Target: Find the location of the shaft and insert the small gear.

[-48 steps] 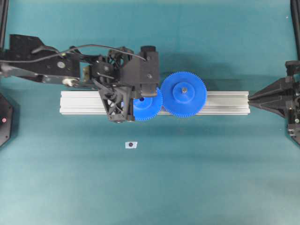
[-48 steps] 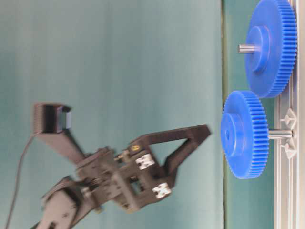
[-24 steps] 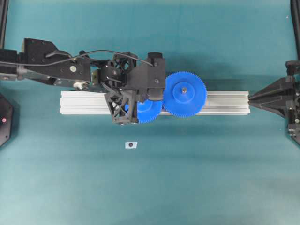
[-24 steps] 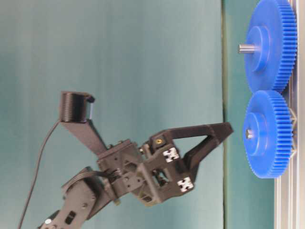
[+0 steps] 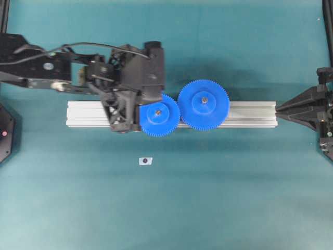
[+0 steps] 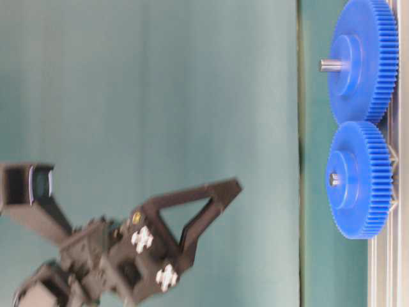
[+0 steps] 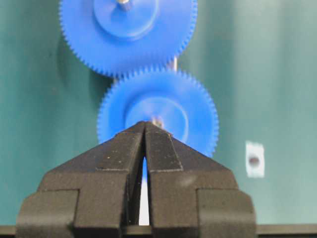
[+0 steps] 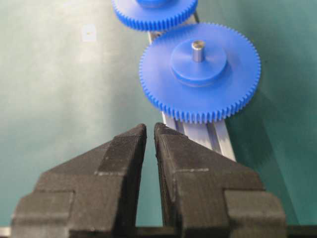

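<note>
I see the small gear (image 5: 158, 114) seated flat on the rail (image 5: 250, 114), hub up, axis vertical, shaft (image 5: 157, 111) tip poking thru its bore; teeth meet the big gear (image 5: 204, 104). Left gripper (image 7: 145, 128) is pinched together w/ nothing in it, just above. Right gripper (image 8: 150, 130) nearly together, parked well apart.

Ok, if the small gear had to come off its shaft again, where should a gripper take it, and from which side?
Probably by the raised hub of the small gear, coming straight down from above. It lies flat on the aluminium rail, hub up, and its teeth appear to mesh with the larger gear, so a rim grip along the rail is blocked on that side.
</note>
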`<act>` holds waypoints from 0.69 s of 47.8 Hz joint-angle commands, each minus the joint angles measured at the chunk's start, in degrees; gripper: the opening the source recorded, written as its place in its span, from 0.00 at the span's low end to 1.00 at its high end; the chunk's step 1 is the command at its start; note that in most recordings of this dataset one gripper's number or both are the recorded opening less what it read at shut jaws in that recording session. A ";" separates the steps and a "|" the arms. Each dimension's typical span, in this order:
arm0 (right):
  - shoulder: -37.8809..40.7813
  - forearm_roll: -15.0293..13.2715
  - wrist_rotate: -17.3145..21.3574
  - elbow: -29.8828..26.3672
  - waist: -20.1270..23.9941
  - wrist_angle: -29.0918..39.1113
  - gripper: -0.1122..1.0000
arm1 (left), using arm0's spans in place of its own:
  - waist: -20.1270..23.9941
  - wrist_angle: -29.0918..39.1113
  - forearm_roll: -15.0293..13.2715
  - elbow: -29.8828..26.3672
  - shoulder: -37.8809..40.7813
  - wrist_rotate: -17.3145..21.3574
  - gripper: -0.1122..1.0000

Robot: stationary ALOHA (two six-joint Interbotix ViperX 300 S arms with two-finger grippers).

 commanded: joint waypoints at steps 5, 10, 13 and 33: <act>0.35 -0.09 0.44 -0.53 -0.09 -0.35 0.27 | -1.93 -0.26 0.18 2.29 -4.31 -0.26 0.11; 0.35 -0.09 0.44 -0.53 -0.09 -0.35 0.27 | -2.99 -0.35 0.18 3.96 -6.50 -0.44 0.11; 0.26 -0.09 0.44 -0.53 -0.09 -0.35 0.27 | -3.34 -0.62 0.18 4.83 -7.91 -0.62 0.11; 0.18 -0.09 0.44 -0.62 -0.09 -0.35 0.27 | -3.87 -4.48 0.18 13.01 -17.23 -11.25 0.11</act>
